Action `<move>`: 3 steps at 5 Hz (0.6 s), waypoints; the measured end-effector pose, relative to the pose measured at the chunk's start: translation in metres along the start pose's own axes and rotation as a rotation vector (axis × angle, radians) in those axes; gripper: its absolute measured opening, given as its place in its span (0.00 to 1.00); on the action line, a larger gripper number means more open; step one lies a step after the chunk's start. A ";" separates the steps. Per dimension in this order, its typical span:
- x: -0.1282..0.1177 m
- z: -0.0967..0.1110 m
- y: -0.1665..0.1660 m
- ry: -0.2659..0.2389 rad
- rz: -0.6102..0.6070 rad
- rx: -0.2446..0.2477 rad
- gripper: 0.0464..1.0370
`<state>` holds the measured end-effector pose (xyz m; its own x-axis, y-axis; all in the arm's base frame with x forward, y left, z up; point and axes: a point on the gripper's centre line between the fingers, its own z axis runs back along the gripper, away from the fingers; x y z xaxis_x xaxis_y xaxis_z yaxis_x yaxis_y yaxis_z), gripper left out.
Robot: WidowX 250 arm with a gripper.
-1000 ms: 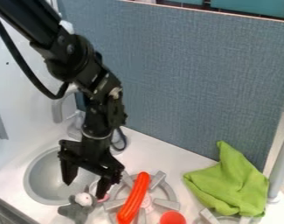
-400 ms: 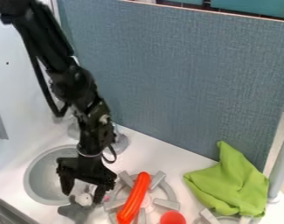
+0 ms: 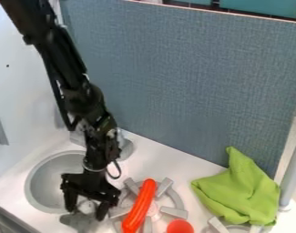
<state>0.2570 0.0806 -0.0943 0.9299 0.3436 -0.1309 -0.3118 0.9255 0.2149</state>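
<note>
1. While the gripper [image 3: 85,214] hangs spread wide, its fingers flank a gray plush toy [image 3: 79,222].
2. Below, by the sink [image 3: 42,184], the toy's long axis runs headfirst away from the camera.
3. Rightward, tabletop [image 3: 182,172] separates burner [image 3: 173,212] and green cloth [image 3: 238,193].

From my remote station I count one grey-and-white plush toy [image 3: 80,222], one orange-red sausage-shaped toy [image 3: 140,206], one round red object [image 3: 180,226], one lime-green cloth [image 3: 240,189], one round grey sink [image 3: 43,185], two grey burners [image 3: 174,212].

From here I see a matte-black robot arm [image 3: 83,98], built of chunky jointed segments, with a black cable looping alongside, a thin pale ring above the gripper [image 3: 87,210], and dark, blocky fingers [image 3: 71,200].
</note>
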 end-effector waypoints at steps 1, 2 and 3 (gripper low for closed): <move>0.001 -0.015 0.000 0.061 -0.009 0.014 0.93; 0.001 -0.015 -0.001 0.072 -0.001 0.012 0.71; -0.008 -0.008 -0.003 0.075 -0.001 -0.002 0.62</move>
<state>0.2485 0.0762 -0.1016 0.9129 0.3539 -0.2034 -0.3115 0.9261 0.2130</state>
